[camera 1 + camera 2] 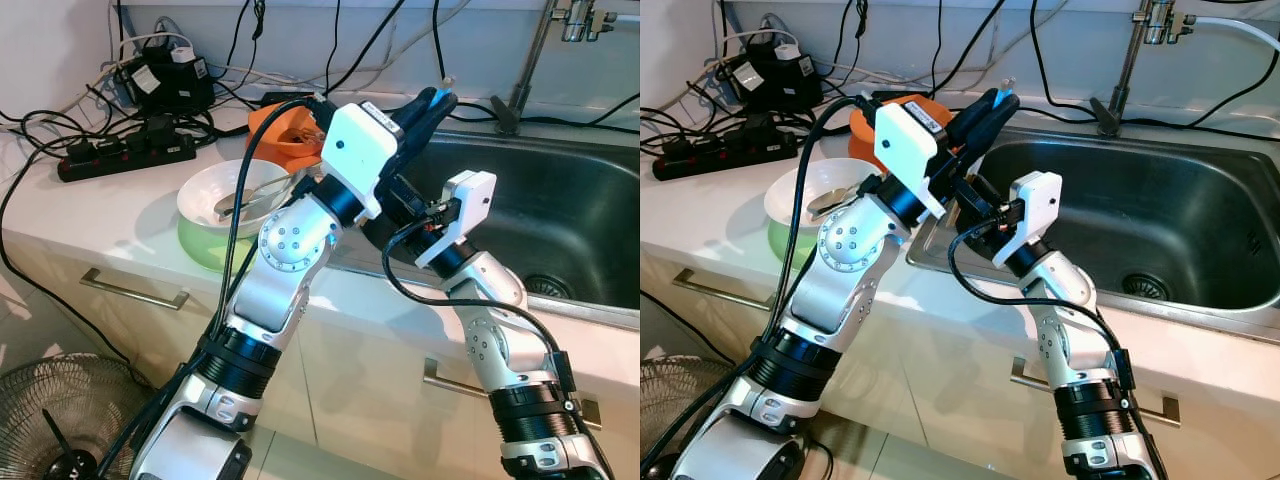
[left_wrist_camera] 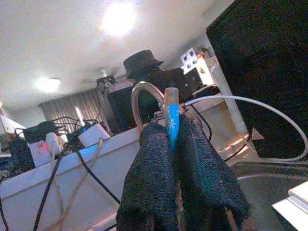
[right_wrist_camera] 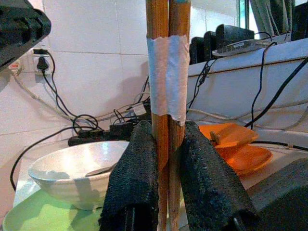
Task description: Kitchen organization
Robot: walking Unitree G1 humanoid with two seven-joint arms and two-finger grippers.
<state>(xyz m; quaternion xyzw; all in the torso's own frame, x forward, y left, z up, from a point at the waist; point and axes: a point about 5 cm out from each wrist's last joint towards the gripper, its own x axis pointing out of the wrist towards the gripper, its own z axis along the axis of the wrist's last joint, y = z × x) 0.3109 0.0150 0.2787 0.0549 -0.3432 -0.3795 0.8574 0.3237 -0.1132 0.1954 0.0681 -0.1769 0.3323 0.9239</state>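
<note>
Over the sink's (image 1: 560, 215) near-left corner, the left hand (image 1: 432, 106) is pinching a thin blue-tipped stick (image 2: 171, 120) between pressed fingers (image 2: 154, 178); the stick is running along them, tip out past them toward the wall. Just below, the right hand (image 3: 168, 163) is clamping two taped chopsticks (image 3: 167, 72), standing along its fingers (image 3: 132, 173), their ends cut off. Behind on the worktop (image 1: 90, 215), a white bowl (image 1: 235, 195) is sitting on a green plate (image 1: 205, 250) beside orange dishes (image 1: 290, 135); the bowl's metal contents are hard to identify.
</note>
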